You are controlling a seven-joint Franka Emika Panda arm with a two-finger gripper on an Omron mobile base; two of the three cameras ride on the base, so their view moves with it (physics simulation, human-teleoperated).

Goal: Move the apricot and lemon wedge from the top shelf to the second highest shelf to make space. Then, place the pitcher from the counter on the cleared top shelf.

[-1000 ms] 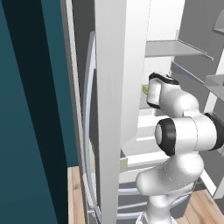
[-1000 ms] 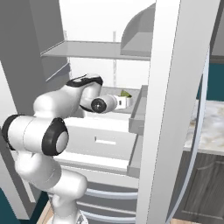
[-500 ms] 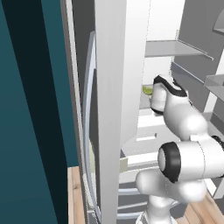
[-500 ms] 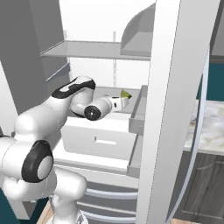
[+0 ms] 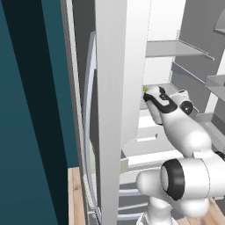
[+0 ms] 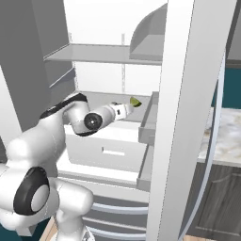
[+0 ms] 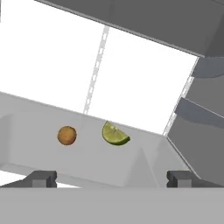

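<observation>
On a grey fridge shelf (image 7: 30,131) the small orange-brown apricot (image 7: 67,135) lies to the left of the yellow-green lemon wedge (image 7: 115,134), the two a little apart. My gripper (image 7: 111,179) is open with nothing between its fingers, and both fruits lie a short way in front of it. From the right base view the gripper (image 6: 127,108) hovers just short of the lemon wedge (image 6: 135,101). In the left base view the gripper (image 5: 147,93) is next to the wedge (image 5: 144,89). The marbled counter (image 6: 226,134) lies right of the fridge. The pitcher is out of view.
Another shelf (image 6: 99,52) hangs above the one with the fruit. White drawers (image 6: 108,143) sit below it. The open fridge door (image 6: 183,117) with its grey bins (image 6: 146,129) stands close on the right, and a second door (image 5: 114,110) stands on the left.
My arm has drawn back, its elbow dropping, taking the hand back from the lemon wedge. The jaws stayed open and the fruit did not move.
</observation>
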